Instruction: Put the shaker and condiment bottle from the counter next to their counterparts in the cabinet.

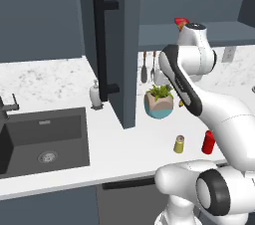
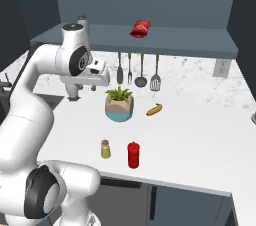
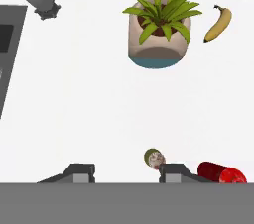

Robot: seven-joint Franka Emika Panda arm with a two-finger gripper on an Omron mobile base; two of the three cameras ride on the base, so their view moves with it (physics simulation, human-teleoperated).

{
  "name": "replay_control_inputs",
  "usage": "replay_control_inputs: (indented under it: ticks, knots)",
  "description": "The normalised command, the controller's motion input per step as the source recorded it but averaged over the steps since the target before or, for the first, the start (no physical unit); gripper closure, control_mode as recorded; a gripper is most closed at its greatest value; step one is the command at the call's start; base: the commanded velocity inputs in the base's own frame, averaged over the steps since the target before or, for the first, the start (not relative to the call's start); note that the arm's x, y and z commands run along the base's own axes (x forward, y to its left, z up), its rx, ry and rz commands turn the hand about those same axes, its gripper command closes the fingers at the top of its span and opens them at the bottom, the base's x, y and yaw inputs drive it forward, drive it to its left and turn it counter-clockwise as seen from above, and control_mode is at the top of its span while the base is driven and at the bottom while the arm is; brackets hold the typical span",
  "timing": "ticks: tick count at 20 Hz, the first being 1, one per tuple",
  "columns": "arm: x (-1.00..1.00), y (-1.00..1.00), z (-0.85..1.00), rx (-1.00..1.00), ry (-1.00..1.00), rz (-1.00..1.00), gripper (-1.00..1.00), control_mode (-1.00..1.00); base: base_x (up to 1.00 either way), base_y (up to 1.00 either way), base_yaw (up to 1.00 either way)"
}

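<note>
My claw, fingers spread and empty, hangs high over the tabletop. The shaker stands just beside the red bottle; I should centre over the shaker before descending.

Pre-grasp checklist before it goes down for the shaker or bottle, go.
1. Small yellow-olive shaker with pale cap upright on the white counter: ok.
2. Red squeeze bottle with nozzle top upright, beside the shaker and apart from it: ok.
3. Gripper empty, jaws apart: ok.
4. Gripper centred over a target: not ok; in the hand view the shaker sits by the right finger, not between the two.
5. Dark blue-grey cabinet door with black bar handle open, shelf reachable: ok.
6. Potted plant in the pale and teal pot and yellow banana clear of both targets: ok.
</note>
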Motion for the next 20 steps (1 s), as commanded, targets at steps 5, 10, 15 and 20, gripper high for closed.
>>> replay_control_inputs:
  ticks: [5,10,15,20]
  knots:
    - [0.00,0.00,0.00,0.00,0.00,0.00,-1.00,-1.00,0.00,0.00,0.00]
    - [-0.31,-0.51,-0.25,0.00,-0.01,0.00,-1.00,-1.00,0.00,0.00,0.00]
    - [-0.49,-0.78,-0.22,0.01,-0.05,0.00,-1.00,-1.00,0.00,0.00,0.00]
    - [-0.21,-0.18,0.00,0.00,-0.03,0.00,-1.00,-1.00,0.00,0.00,0.00]
